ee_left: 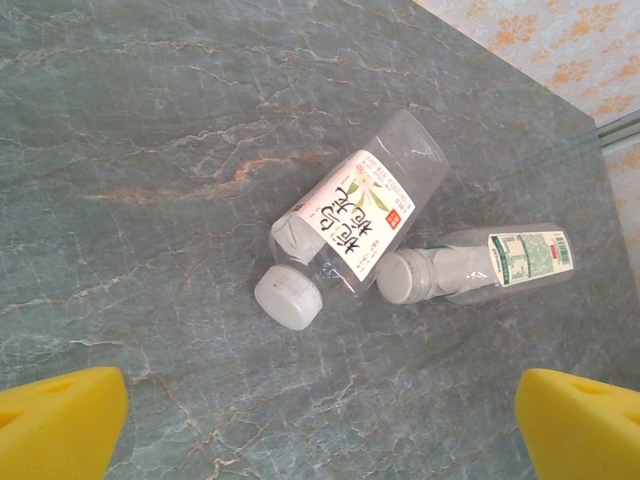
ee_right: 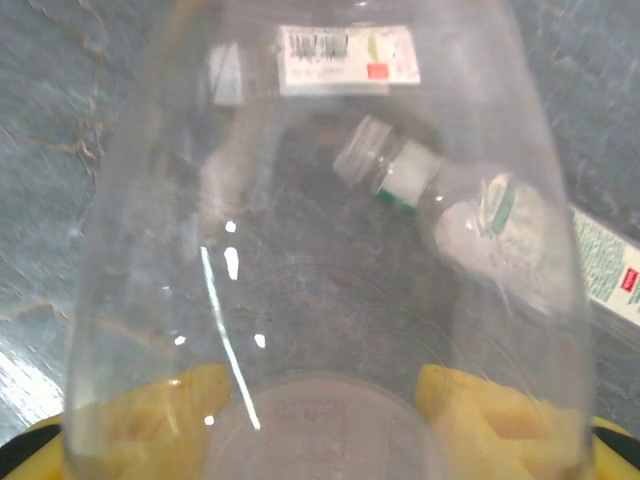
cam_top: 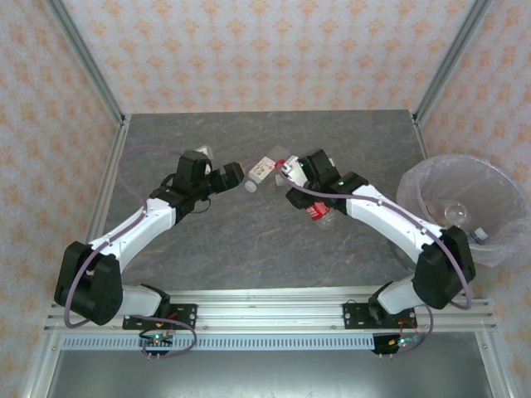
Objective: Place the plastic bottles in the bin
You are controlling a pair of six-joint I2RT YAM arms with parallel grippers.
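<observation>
Far right, bin with two bottles inside, right gripper squeezing a clear bottle, left gripper wide open, empty

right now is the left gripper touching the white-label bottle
Apart: the left wrist view shows bare table between the white-label bottle and the yellow fingertips of the open left gripper.

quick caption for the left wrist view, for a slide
Open left gripper hovers above a white-labelled bottle and a green-labelled bottle, both lying capped on the grey table.
</observation>
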